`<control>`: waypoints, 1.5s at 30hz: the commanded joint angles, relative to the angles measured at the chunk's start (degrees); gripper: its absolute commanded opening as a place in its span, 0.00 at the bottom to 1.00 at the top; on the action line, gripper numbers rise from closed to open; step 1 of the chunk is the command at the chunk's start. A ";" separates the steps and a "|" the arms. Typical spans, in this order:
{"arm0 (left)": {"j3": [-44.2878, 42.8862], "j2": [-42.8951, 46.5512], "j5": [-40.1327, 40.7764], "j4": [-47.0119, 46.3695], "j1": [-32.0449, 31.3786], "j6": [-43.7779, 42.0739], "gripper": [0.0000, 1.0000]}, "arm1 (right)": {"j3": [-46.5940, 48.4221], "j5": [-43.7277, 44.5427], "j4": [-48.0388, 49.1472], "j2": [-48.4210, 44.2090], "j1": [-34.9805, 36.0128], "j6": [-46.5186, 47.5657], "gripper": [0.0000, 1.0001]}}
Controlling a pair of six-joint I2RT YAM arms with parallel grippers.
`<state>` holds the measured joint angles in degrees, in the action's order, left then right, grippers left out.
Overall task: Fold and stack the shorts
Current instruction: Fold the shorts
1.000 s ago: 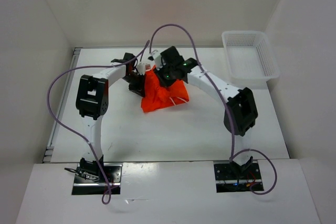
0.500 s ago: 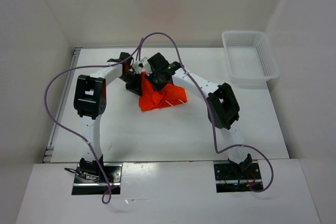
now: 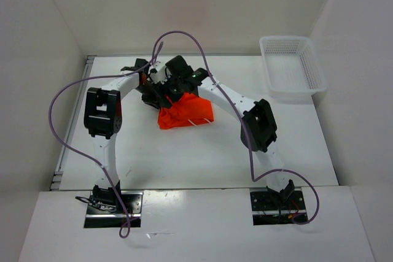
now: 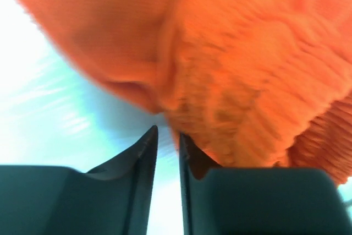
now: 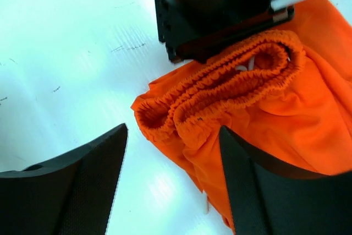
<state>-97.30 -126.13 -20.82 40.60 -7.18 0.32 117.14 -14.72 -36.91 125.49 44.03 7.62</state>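
Two sets of fingers met at the far left end of the shorts (image 3: 187, 113). In the left wrist view you saw the left fingers (image 4: 137, 174) standing a narrow slit apart. Bright surface showed through the slit and nothing was pinched in it. The orange fabric bulged just beyond the tips, and its ribbed part came down to the tip of the finger on the right of that view.

In the right wrist view you saw the right fingers (image 5: 82, 185) spread wide and clamped on nothing. The gathered elastic waistband (image 5: 220, 89) lay doubled on itself between and beyond them. A black and white housing (image 5: 220, 9) stood right at its far side, and looser orange cloth spread out to the right of that view.

From above, the shorts lay as one crumpled bundle on the white surface (image 3: 184, 157), a little left of centre and toward the far side. A thin white drawstring (image 3: 196, 121) showed at the bundle's near edge. Both arms arched inward from their bases, and their wrists crowded together over the bundle's far left corner. Purple cables (image 3: 61, 102) looped above the arms. The white mesh basket (image 3: 314, 69) stood at the far right corner, well apart from the shorts.
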 commanded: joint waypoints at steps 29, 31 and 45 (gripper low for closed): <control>-15.64 -0.70 -3.34 5.37 0.85 -0.32 0.72 | -3.59 6.46 10.89 7.22 2.64 2.05 0.00; -15.64 -1.23 -5.88 4.75 1.37 -0.32 0.73 | -2.88 6.46 10.89 7.22 4.13 2.05 0.00; -15.56 -5.89 -4.33 4.14 2.52 -0.32 0.18 | -4.72 17.00 12.74 6.00 7.39 3.36 0.00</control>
<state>-110.50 -130.78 -26.55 46.09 -4.64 0.38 111.26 -0.62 -26.61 133.12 50.87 9.78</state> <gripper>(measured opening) 0.220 0.001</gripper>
